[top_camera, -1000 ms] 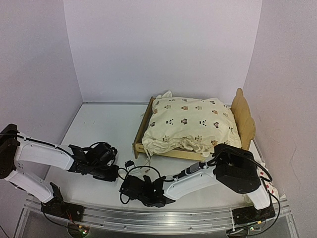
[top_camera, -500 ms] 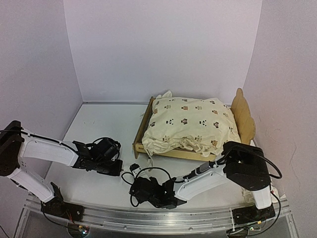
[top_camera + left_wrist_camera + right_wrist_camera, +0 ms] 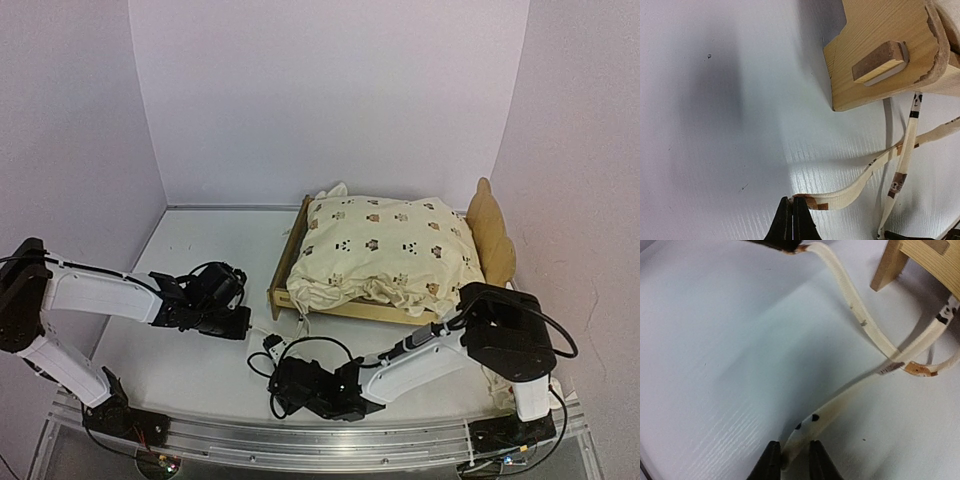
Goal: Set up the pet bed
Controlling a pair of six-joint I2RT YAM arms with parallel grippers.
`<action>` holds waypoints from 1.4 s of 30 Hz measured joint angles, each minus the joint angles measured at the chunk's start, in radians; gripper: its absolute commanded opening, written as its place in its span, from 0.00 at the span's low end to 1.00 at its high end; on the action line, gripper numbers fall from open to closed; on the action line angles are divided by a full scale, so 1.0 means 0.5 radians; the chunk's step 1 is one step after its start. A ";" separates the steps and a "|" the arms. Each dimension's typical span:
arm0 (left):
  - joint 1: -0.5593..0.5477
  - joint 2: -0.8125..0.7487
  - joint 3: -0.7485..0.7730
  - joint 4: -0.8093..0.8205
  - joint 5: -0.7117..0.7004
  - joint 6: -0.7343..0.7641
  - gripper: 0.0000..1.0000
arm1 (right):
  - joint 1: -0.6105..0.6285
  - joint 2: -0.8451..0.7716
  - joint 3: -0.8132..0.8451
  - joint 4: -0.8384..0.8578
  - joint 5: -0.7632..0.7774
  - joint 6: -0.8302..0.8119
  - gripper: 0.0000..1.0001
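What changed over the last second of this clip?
The left gripper, pinching a cushion tie, moved away from its base toward the pet bed. The right gripper, its jaws around a second tie, slid rightward and slightly toward the near edge. Bed and cushion stayed put.

The cushion [image 3: 385,245] covers the pet bed [image 3: 492,238] from above, hiding its base and the rail toward the table's [image 3: 200,250] back edge. Near the front edge, the ties [image 3: 862,320] are too thin in the overhead view to follow. The left wrist view cuts the bed off at its top and right edges. The right wrist view crops the right gripper [image 3: 791,452] at the bottom. Its fingers have a tie between them.
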 measured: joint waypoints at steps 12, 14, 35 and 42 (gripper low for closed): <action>0.000 -0.040 -0.002 0.034 0.043 0.017 0.00 | -0.074 -0.471 -0.268 -0.260 -0.205 -0.211 0.61; 0.000 -0.040 -0.002 0.034 0.052 0.025 0.00 | -0.122 -0.577 -0.328 -0.267 -0.194 -0.222 0.61; 0.000 -0.059 0.048 0.150 0.250 0.117 0.00 | -0.498 -0.520 -0.391 0.093 -0.239 -0.332 0.50; 0.000 -0.037 0.079 0.161 0.283 0.125 0.00 | -0.515 -0.387 -0.315 0.247 -0.227 -0.451 0.45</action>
